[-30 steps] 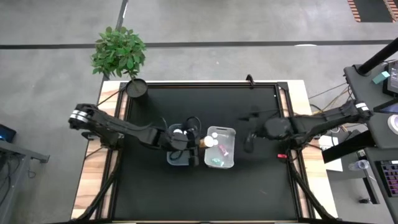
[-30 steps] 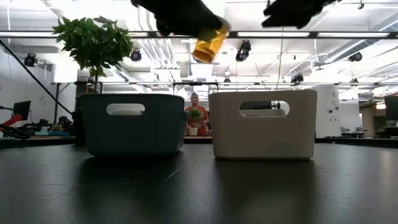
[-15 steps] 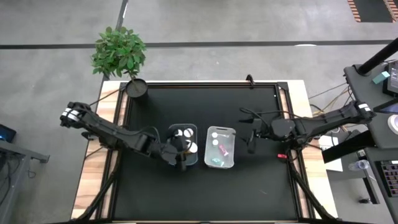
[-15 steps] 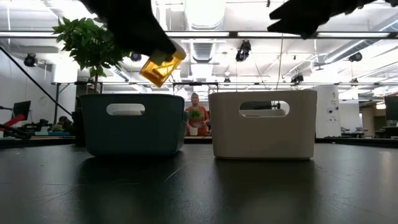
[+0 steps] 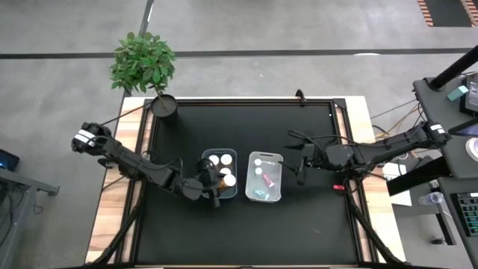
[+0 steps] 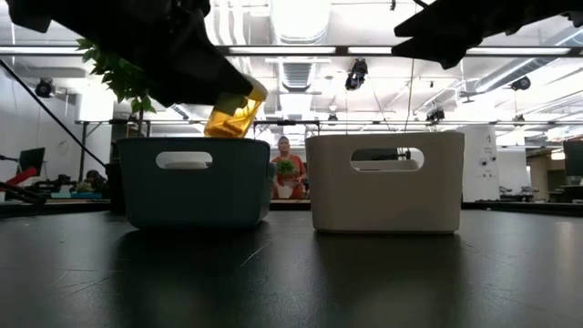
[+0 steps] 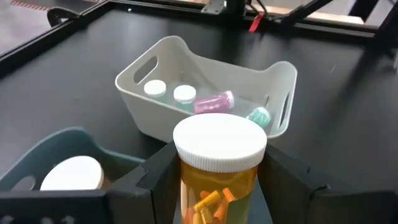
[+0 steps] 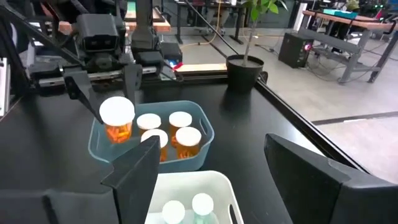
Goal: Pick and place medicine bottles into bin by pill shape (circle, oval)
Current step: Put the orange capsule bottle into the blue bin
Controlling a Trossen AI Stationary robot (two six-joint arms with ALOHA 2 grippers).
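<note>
Left gripper point(image 7: 217, 186) fingers clamped on orange bottle point(image 7: 217, 168), held just above blue bin point(image 5: 219, 172), lower centre of high view. Judgement: centre over free gap among bottles, lower, then release. Right gripper point(image 5: 301, 170) fingers apart, waiting right of white bin point(image 5: 264, 177).

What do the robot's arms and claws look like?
Both arms are thin, dark and jointed, each with a silver ring near its base. The left gripper and the right gripper each have two flat, black, angular fingers. Thin black cables loop beside the right arm.
</note>
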